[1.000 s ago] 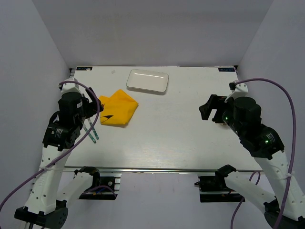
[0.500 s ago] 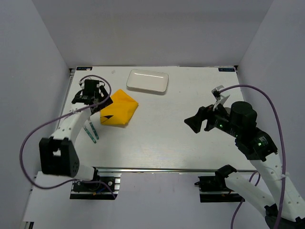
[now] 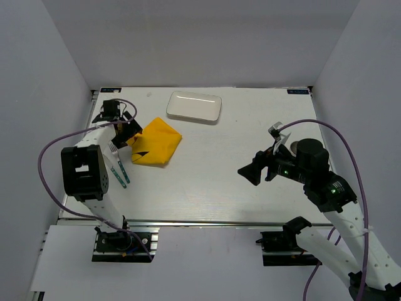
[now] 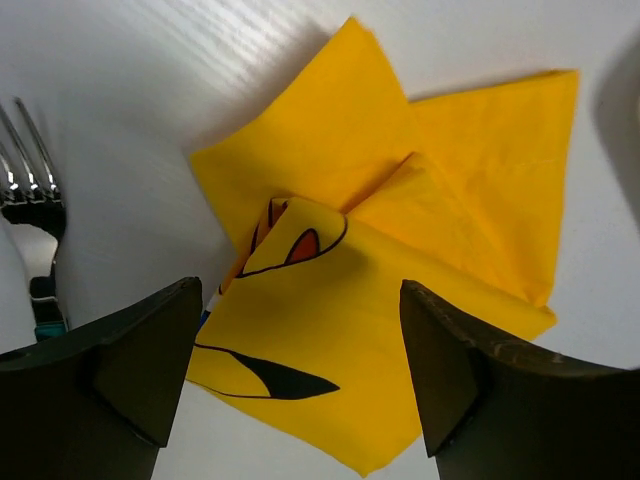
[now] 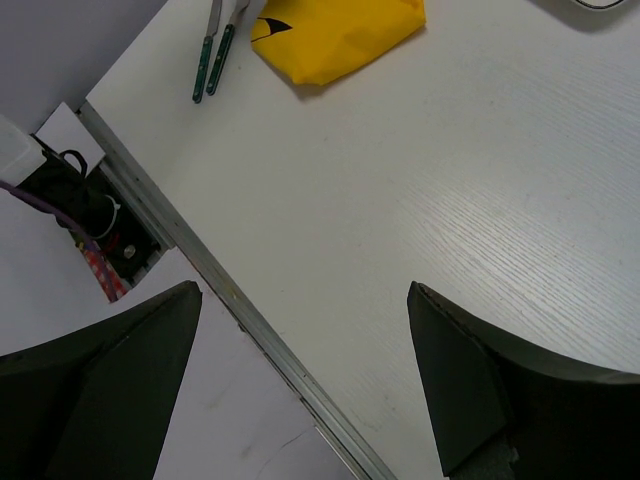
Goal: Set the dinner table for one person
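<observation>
On the white surface (image 3: 250, 132) fronting both arms, the crumpled yellow placemat (image 4: 400, 250) lies far left beside a fork (image 4: 35, 230). The left end effector (image 4: 300, 375) hovers spread over it; the right end effector (image 5: 305, 385), also spread, hangs mid-surface. Laying the placemat seems in hand. Next: descend and pinch a fold.

Right gripper (image 5: 302, 300) hovering over the white wood-grained dinner table (image 5: 480, 200), dark fingers (image 5: 90, 400) spread wide with nothing between them, metal rail (image 5: 240, 300) cutting diagonally along the edge, folded yellow cloth (image 5: 335, 35) up top, two green-handled utensils (image 5: 212, 62) just beside it
</observation>
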`<state>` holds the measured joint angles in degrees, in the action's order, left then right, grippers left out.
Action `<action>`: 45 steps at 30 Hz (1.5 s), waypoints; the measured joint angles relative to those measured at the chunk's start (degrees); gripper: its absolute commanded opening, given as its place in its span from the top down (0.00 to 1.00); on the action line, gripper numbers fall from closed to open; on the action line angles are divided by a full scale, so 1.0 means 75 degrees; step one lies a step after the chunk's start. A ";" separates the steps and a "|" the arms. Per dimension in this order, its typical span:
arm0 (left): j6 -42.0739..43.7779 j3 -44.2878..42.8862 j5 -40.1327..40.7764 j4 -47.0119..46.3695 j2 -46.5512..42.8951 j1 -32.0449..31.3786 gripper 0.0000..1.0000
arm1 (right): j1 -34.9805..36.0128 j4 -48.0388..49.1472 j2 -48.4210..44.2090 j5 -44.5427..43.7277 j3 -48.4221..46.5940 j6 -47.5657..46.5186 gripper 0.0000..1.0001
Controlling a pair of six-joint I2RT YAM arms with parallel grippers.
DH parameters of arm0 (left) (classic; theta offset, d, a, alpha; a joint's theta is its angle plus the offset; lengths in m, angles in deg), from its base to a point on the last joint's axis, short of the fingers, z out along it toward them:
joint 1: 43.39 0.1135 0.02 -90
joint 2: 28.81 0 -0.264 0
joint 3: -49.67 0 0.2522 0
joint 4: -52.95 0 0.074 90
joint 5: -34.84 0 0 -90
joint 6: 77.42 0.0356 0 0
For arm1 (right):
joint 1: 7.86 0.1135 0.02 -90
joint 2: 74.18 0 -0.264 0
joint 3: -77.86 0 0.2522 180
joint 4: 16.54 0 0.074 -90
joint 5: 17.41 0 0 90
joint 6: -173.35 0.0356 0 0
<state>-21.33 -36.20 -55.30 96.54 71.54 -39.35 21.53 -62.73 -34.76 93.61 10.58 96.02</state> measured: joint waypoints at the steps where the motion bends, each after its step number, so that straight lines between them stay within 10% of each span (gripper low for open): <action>1: 0.0003 0.0085 -0.0146 -0.0073 0.0102 0.0026 0.14 | 0.0000 0.0015 -0.0003 0.0003 0.0000 -0.0017 0.11; 7: 0.0026 0.0300 -0.0804 -0.0312 0.0670 0.0105 0.27 | 0.0000 0.0076 0.0012 0.0020 0.0012 -0.0108 0.11; 11: 0.0050 0.0297 -0.1026 -0.0431 0.0810 0.0157 0.63 | 0.0000 0.0117 0.0009 0.0015 0.0012 -0.0119 0.11; 16: 0.0117 0.0294 -0.1113 -0.0408 0.0833 0.0178 0.73 | 0.0000 0.0122 0.0029 -0.0015 0.0012 -0.0117 0.11; 20: 0.0254 0.0184 -0.1137 -0.0271 0.0702 0.0149 1.00 | 0.0000 0.0125 0.0105 -0.0070 0.0012 -0.0096 0.11; 35: 0.0697 -0.1944 -0.3550 -0.1145 0.0067 -0.0799 1.00 | -0.0003 0.0679 0.1102 -0.2285 0.0184 0.1425 0.11; 40: 0.0379 -0.0146 -0.3602 -0.2401 -0.1253 -0.2448 1.00 | -0.0020 0.1139 0.1393 -0.2833 0.0548 0.2037 0.11; 45: -0.0035 0.2454 -0.2865 -0.3089 -0.2862 -0.4278 0.64 | -0.0076 0.1413 0.1370 -0.3077 0.0670 0.2159 0.11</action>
<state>-21.59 -17.80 -76.79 73.37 50.08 -71.44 20.96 -52.13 -24.49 70.53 15.61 112.22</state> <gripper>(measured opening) 0.259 0.893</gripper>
